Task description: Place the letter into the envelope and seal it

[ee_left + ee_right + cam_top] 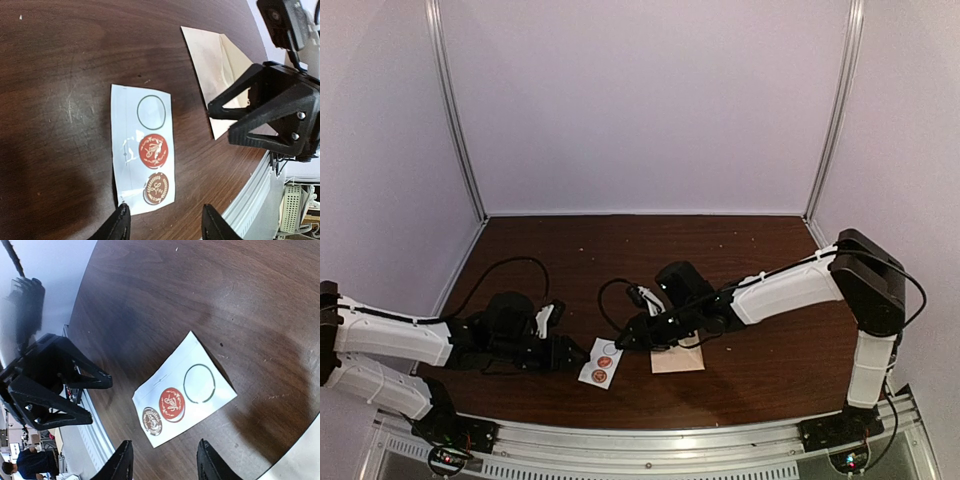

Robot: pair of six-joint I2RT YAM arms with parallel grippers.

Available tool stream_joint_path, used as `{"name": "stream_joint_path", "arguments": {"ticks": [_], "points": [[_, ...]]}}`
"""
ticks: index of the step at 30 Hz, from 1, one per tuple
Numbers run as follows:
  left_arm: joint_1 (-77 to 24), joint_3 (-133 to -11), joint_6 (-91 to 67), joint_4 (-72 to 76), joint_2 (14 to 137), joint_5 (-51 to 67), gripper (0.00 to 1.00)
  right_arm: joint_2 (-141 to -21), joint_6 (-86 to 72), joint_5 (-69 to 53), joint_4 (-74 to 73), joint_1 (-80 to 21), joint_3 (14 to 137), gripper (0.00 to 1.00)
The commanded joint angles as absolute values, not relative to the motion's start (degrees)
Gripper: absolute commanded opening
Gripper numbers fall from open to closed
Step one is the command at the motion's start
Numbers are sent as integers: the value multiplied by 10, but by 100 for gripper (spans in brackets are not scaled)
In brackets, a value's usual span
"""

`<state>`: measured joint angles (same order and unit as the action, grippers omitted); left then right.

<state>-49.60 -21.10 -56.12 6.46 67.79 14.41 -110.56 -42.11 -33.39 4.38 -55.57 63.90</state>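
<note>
The pale pinkish envelope (677, 359) lies flat on the dark wooden table, and its folds show in the left wrist view (216, 70). The letter is not in view. Left of the envelope lies a white sticker strip (601, 364) with an empty ring outline, a red seal (153, 151) and a brown seal (157, 188). My left gripper (558, 345) hovers just left of the strip, open (167, 227), with nothing between its fingers. My right gripper (632, 335) hangs between strip and envelope, open (165, 462) and empty, looking down on the strip (184, 394).
The two grippers face each other closely over the strip; the right gripper's black fingers (250, 117) overlap the envelope's edge in the left wrist view. The table's metal front rail (650, 440) runs just in front of the strip. White walls enclose the table.
</note>
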Motion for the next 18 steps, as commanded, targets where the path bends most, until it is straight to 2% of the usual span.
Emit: {"name": "stream_joint_path", "arguments": {"ticks": [1,18], "points": [[-492,-211,-567,110,699,161,50,-1085,-495,-326,118,-568,599,44],[-492,-200,-558,110,752,167,51,-1091,-515,-323,141,-575,587,44]]}}
